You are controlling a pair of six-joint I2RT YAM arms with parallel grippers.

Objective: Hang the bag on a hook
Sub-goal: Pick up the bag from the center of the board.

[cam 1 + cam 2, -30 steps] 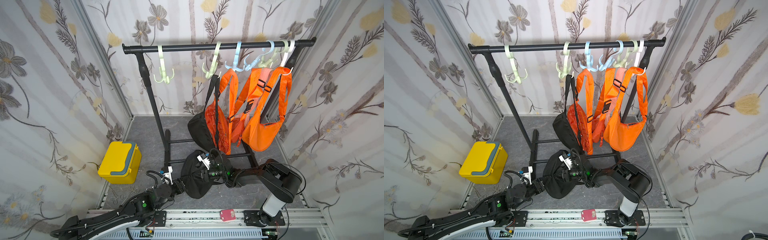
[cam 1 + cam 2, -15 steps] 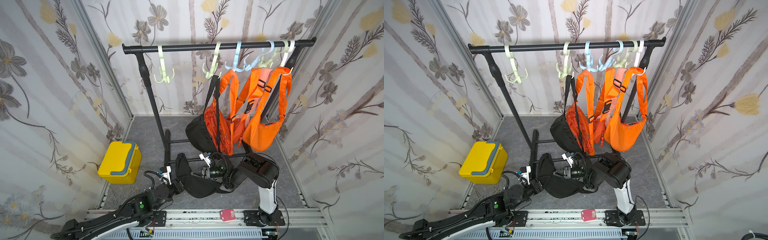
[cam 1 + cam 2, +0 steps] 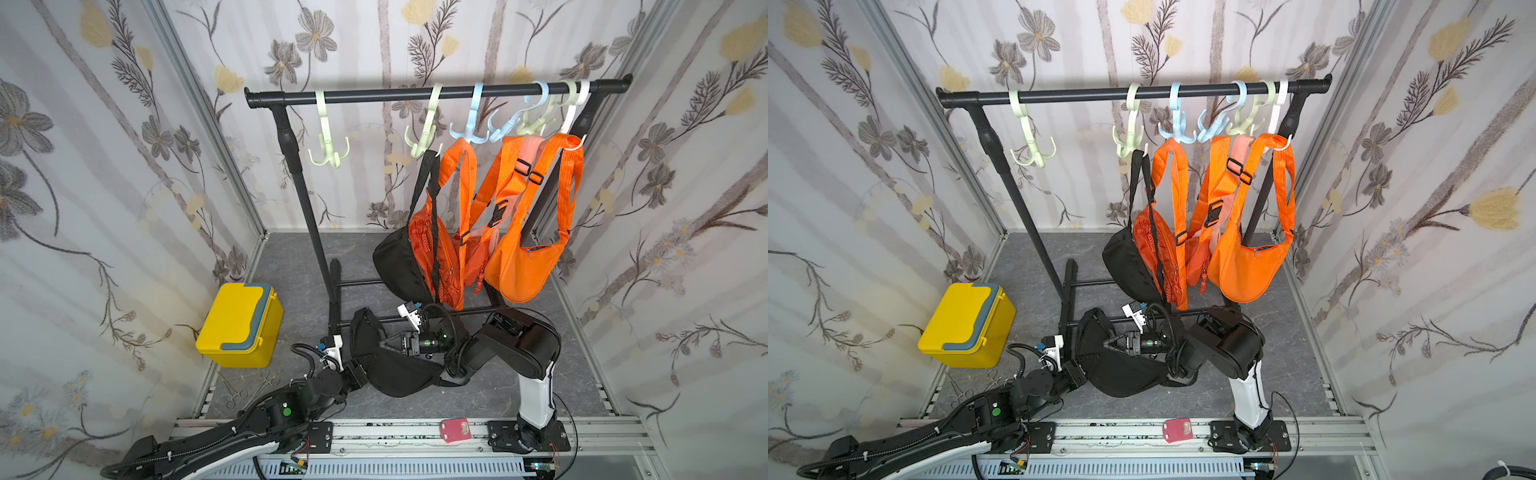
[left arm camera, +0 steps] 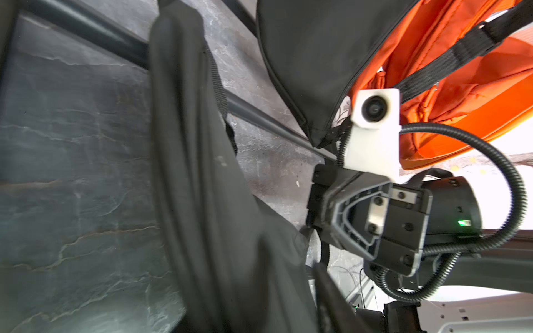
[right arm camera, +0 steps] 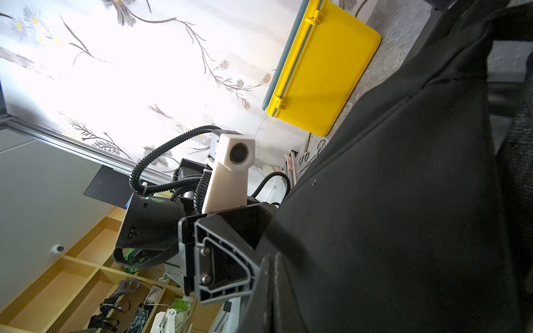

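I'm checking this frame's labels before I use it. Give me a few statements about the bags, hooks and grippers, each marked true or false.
1. The black bag on the floor already hangs from a hook. False: it is down at the floor, in front of the rack.
2. The yellow box has its lid shut. True.
3. The pale green hook set apart from the others is empty. True.
4. The right gripper stands wide open. False: it is shut on the black bag on the floor.
5. Only orange bags hang on the rack. False: a second black bag hangs beside the orange bags.
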